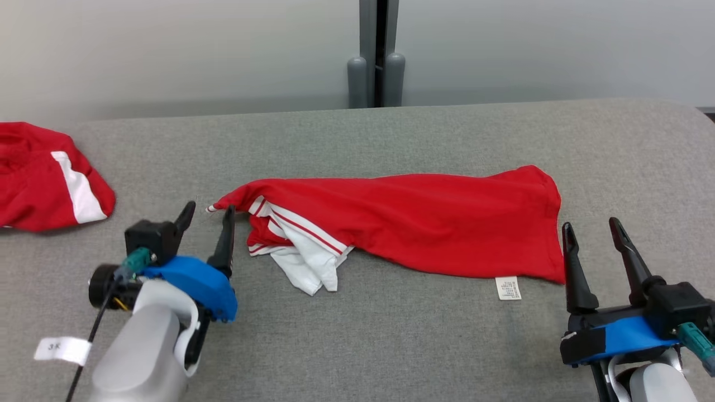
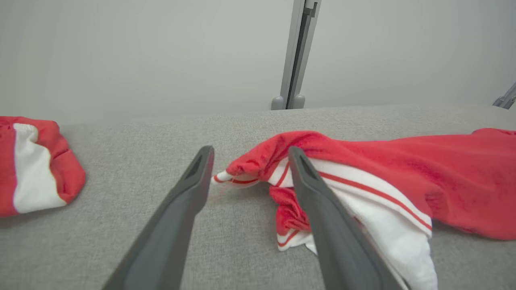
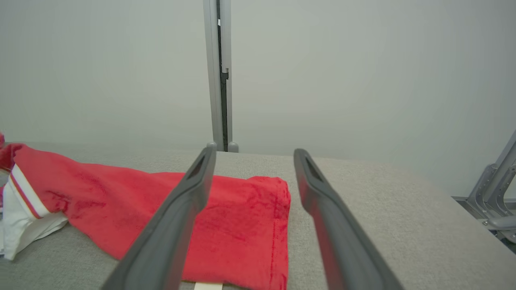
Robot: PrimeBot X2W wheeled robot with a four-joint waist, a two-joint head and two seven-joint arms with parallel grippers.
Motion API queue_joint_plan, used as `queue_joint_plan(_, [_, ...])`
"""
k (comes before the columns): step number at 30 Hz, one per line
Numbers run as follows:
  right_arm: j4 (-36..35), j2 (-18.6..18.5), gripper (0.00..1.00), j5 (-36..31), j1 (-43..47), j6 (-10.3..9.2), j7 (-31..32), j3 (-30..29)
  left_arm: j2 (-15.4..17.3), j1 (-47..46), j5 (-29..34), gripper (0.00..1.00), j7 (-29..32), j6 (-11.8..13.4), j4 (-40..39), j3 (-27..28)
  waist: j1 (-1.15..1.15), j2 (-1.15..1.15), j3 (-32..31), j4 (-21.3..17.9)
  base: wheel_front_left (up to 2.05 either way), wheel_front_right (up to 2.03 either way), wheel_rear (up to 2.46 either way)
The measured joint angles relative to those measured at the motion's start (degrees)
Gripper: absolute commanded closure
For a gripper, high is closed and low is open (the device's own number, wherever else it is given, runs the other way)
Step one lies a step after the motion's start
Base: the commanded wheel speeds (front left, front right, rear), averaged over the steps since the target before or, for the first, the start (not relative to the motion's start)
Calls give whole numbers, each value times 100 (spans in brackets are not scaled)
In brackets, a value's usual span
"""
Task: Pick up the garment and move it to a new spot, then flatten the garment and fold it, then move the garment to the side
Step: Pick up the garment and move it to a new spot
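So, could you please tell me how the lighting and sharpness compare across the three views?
Head view: soft, even light with no glare, only a thin shadow under the garment, whose red is crisp and saturated. Left wrist view: hazier, the red paler and pinkish, and the far edge of the table looks slightly bowed by the wide lens. Right wrist view: similarly washed out and soft.

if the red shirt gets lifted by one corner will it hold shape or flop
Probably flops: the shirt lies in soft wrinkles, its white-trimmed end bunched. Likely light: the cloth looks thin and drapes flat. It may drag rather than slide, since the table looks fabric-covered.
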Motion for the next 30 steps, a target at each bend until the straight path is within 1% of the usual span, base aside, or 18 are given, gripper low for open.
queue_joint_plan(2, [19, 1, 0, 0, 37, 0, 0, 45, -62, 266, -4, 0, -51, 33, -42, 8, 0, 0, -95, 58, 0, 0, 0])
queue_joint_plan(6, [65, 0, 0, 3, 202, 0, -1, 85, -172, 773, -49, 0, -111, 201, -326, 154, 0, 0, -293, 153, 0, 0, 0])
queue_joint_plan(9, [83, 1, 0, 52, 355, 0, 0, 121, -260, 1233, -36, 0, -118, 331, -853, 411, -1, 0, -458, 222, 0, 0, 0])
queue_joint_plan(12, [149, -2, 0, 119, 571, 0, 0, 248, -401, 1775, 33, 0, -118, 488, -1414, 689, -1, 0, -617, 265, 0, 0, 0])
queue_joint_plan(14, [170, 5, 0, 183, 716, 0, -1, 325, -530, 2160, 113, 0, -118, 544, -1749, 837, -2, 0, -693, 278, 0, 0, 0])
queue_joint_plan(17, [197, 3, 0, 267, 841, 0, 0, 365, -653, 2566, 289, 0, -118, 565, -2109, 940, -1, 0, -749, 306, 0, 0, 0])
queue_joint_plan(23, [200, 3, 0, 387, 951, 0, 0, 467, -767, 3059, 517, 0, -119, 620, -2658, 1325, -2, 0, -782, 319, 0, 0, 0])
queue_joint_plan(26, [204, 3, 0, 409, 951, 0, 0, 495, -837, 3256, 626, 0, -118, 620, -2835, 1460, -1, 0, -767, 300, 0, 0, 0])
queue_joint_plan(30, [231, 3, 0, 409, 945, 0, 0, 514, -878, 3404, 733, 0, -119, 613, -2875, 1617, -1, 0, -744, 281, 0, 0, 0])
